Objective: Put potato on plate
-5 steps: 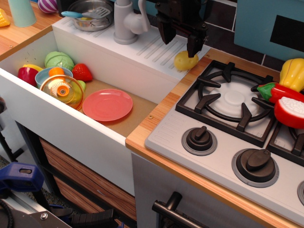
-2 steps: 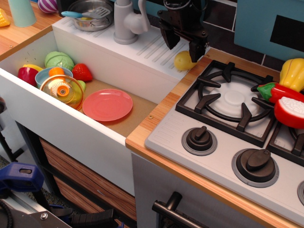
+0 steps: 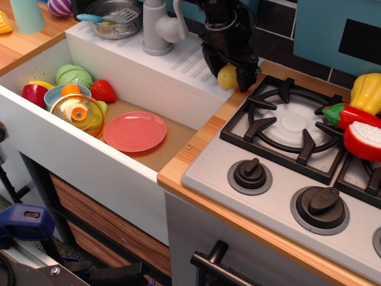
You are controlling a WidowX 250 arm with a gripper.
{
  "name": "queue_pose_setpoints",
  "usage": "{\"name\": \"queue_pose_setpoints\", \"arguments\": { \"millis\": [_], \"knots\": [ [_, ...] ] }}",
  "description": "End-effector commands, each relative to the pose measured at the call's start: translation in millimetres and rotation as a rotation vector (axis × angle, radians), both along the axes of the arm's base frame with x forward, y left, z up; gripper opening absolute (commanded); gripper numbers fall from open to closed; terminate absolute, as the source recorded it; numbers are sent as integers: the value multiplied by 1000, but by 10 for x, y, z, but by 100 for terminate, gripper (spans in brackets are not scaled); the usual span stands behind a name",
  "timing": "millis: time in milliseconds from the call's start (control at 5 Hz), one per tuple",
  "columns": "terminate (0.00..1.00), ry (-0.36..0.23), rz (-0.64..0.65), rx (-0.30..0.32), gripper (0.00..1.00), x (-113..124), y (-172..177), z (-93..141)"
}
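Note:
The small yellow potato (image 3: pixel 227 77) lies on the white ribbed drainboard (image 3: pixel 184 62) at its right end, next to the stove. My black gripper (image 3: pixel 228 72) has come down over it, with one finger on each side of the potato; the jaws are still spread and do not look closed on it. The coral-pink plate (image 3: pixel 135 131) lies flat on the brown floor of the sink (image 3: pixel 161 152), to the lower left of the gripper and well below it.
A blue bowl with a clear orange lid (image 3: pixel 78 112), a strawberry (image 3: pixel 103 90) and other toy food sit at the sink's left. A grey faucet (image 3: pixel 157 27) stands left of the gripper. The stove burner (image 3: pixel 293 125) is to the right, with toy vegetables (image 3: pixel 360 116) beyond it.
My gripper has moved down and a little left, so its fingers now straddle the potato. The potato and the plate have not moved.

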State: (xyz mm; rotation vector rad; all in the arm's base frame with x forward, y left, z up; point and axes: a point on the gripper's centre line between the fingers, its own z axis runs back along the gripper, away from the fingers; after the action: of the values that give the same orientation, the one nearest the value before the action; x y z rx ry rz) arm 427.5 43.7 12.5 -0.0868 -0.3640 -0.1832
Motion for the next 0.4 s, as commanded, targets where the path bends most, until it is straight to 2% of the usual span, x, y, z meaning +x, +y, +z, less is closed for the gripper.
{"name": "queue_pose_setpoints", "arguments": {
  "millis": [0, 200],
  "knots": [
    [0, -41, 25, 24, 0, 64, 39, 247],
    [0, 11, 95, 72, 0, -229, 166, 563]
  ]
}}
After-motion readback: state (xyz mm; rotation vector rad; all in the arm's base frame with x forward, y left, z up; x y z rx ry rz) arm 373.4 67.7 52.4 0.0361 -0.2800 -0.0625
